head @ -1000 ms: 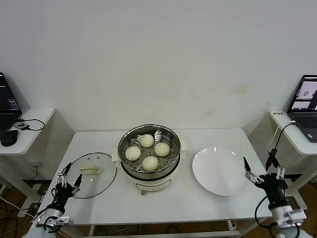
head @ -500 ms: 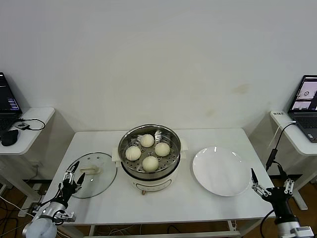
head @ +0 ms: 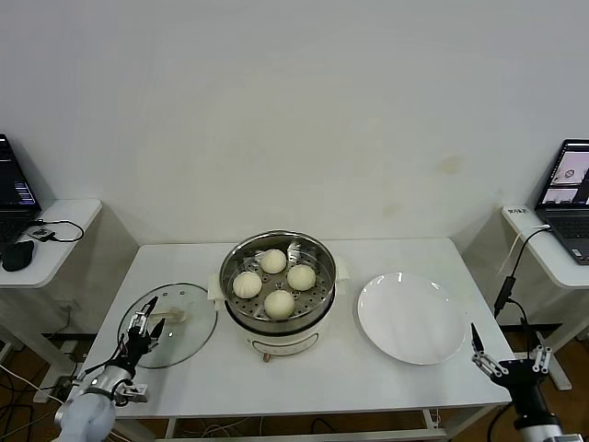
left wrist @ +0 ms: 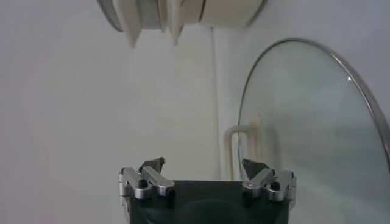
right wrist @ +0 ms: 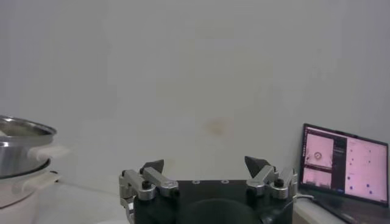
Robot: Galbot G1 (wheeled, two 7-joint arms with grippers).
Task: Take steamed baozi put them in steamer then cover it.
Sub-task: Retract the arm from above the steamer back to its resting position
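Four cream-white baozi (head: 272, 279) lie in the shiny steamer (head: 237, 253), which stands on its cream cooker base (head: 276, 344) at the table's middle. The glass cover (head: 189, 322) with its cream handle (head: 171, 317) lies flat on the table left of the steamer; it also shows in the left wrist view (left wrist: 311, 134). My left gripper (head: 140, 331) is open and empty, low over the cover's near left rim, short of the handle. My right gripper (head: 508, 361) is open and empty, off the table's front right corner, below the white plate (head: 410, 318).
The white plate holds nothing. Side desks with laptops (head: 567, 198) stand at far left and far right. The steamer's side shows in the right wrist view (right wrist: 18, 146). Cables hang by the right desk.
My left gripper has moved forward over the cover's rim toward the handle. My right gripper has dropped and pulled back from the plate's edge to beyond the table's corner.
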